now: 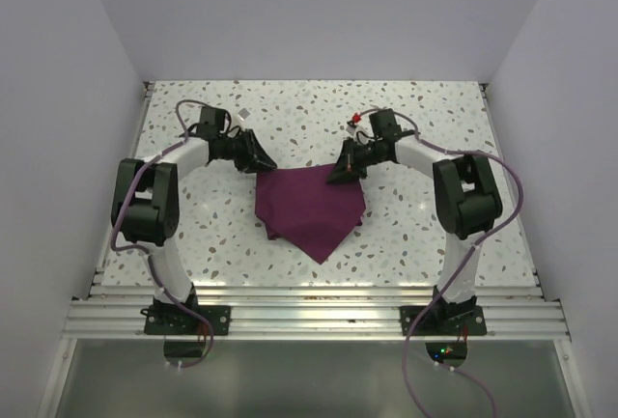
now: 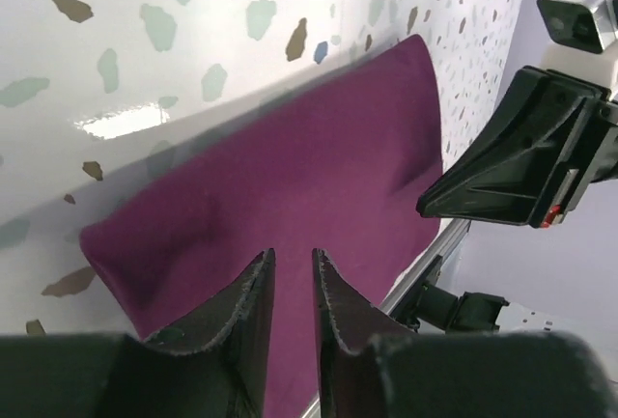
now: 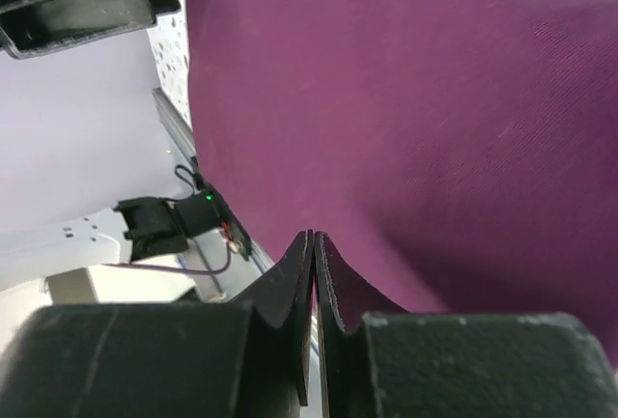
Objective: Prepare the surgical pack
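The plum-purple cloth [image 1: 309, 208] lies as a folded bundle in the middle of the table, its point toward the near edge. No steel tray, instruments or gauze pads show. My left gripper [image 1: 266, 164] hovers at the cloth's far left corner. In the left wrist view [image 2: 293, 252] its jaws stand a narrow gap apart with nothing between them, over the cloth [image 2: 290, 186]. My right gripper [image 1: 340, 175] is at the cloth's far right corner. In the right wrist view [image 3: 314, 235] its jaws are pressed together, and the cloth [image 3: 415, 119] lies just beyond the tips.
The terrazzo table [image 1: 193, 235] has white walls on three sides and a metal rail [image 1: 309, 294] along the near edge. The right gripper's black finger [image 2: 512, 167] shows across the cloth in the left wrist view.
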Robot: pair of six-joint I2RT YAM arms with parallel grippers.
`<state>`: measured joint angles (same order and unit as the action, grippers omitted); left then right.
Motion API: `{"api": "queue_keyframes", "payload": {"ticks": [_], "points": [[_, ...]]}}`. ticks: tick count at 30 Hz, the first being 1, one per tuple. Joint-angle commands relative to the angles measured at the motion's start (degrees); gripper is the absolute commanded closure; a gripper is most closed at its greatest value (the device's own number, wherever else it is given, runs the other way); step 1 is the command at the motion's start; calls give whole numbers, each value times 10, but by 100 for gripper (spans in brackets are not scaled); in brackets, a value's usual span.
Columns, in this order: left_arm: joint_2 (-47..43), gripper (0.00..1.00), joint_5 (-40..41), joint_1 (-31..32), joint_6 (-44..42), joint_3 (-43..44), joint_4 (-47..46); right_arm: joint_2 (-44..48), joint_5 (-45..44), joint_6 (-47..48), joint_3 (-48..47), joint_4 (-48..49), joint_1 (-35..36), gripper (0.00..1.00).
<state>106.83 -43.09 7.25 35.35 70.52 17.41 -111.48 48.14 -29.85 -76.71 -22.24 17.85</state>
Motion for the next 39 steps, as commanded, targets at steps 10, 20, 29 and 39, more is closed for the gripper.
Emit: {"api": "queue_keyframes", "payload": {"ticks": [10, 20, 29, 39], "points": [[32, 82, 9, -6, -26, -42, -5, -53, 55, -70, 65, 151, -121, 97], [-15, 74, -24, -5, -13, 5, -11, -20, 51, -7, -31, 51, -72, 95], [34, 72, -74, 40, 88, -17, -146, -118, 64, -102, -109, 146, 23, 95], [17, 73, -55, 42, 50, -67, -109, -160, 71, -169, -70, 220, 16, 95]]}}
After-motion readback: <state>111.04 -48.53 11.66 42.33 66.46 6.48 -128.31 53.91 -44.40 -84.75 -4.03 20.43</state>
